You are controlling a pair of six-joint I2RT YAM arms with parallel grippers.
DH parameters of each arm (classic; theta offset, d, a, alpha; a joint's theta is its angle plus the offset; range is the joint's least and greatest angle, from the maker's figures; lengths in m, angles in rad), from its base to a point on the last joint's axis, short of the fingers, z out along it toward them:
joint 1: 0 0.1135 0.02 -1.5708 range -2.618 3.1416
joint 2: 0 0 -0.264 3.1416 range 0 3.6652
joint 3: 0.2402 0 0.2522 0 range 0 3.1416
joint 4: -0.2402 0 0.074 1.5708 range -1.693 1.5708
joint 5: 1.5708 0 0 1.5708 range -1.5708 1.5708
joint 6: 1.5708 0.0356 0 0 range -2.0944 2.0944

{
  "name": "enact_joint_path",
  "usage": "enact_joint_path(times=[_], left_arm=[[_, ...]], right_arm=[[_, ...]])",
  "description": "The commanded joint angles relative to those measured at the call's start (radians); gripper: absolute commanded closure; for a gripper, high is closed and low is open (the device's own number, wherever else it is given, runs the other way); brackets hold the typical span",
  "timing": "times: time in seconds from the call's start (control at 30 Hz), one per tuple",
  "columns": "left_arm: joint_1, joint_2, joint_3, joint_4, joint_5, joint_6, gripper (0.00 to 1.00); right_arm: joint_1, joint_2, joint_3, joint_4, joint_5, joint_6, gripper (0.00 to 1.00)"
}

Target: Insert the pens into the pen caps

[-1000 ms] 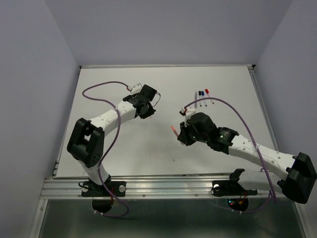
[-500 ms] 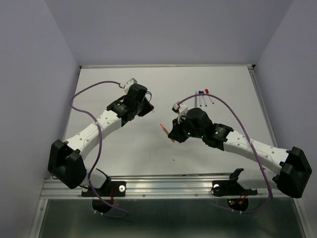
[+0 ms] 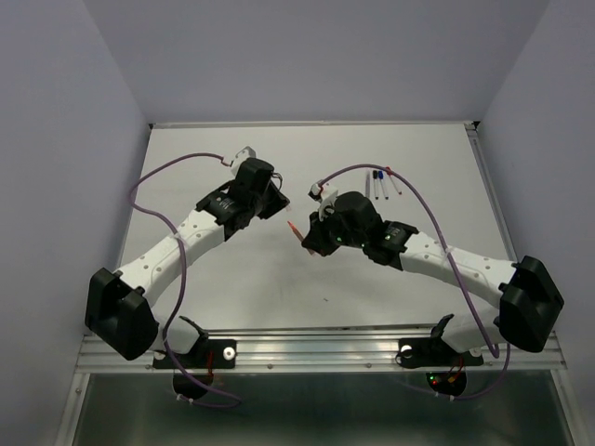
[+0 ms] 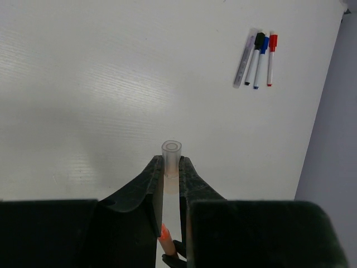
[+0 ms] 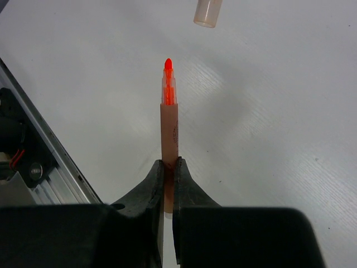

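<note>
One clear cap [image 4: 171, 152], orange pen [image 5: 169, 123] outside it

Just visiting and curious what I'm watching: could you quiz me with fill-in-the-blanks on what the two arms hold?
The right gripper is shut on an ___ pen.
The left gripper is shut on a pale ___.
On the table, three capped pens wear black, blue and ___ caps.
Missing: orange; cap; red.
</note>
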Motion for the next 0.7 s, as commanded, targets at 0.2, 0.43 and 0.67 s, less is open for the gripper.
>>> enact_joint_path(times=[0.2, 0.43, 0.67], left_arm=[[-0.008, -0.07, -0.016, 0.0, -0.037, -0.006, 1.0], [-0.011, -0.075, -0.025, -0.002, -0.045, -0.006, 1.0], [-0.015, -0.097, -0.031, 0.003, -0.05, -0.012, 1.0]], right_arm=[[-0.006, 0.007, 0.07, 0.058, 0.044, -0.011, 0.99], [-0.006, 0.009, 0.079, 0.06, 0.064, -0.007, 0.99], [-0.006, 0.02, 0.088, 0.061, 0.076, -0.007, 0.99]])
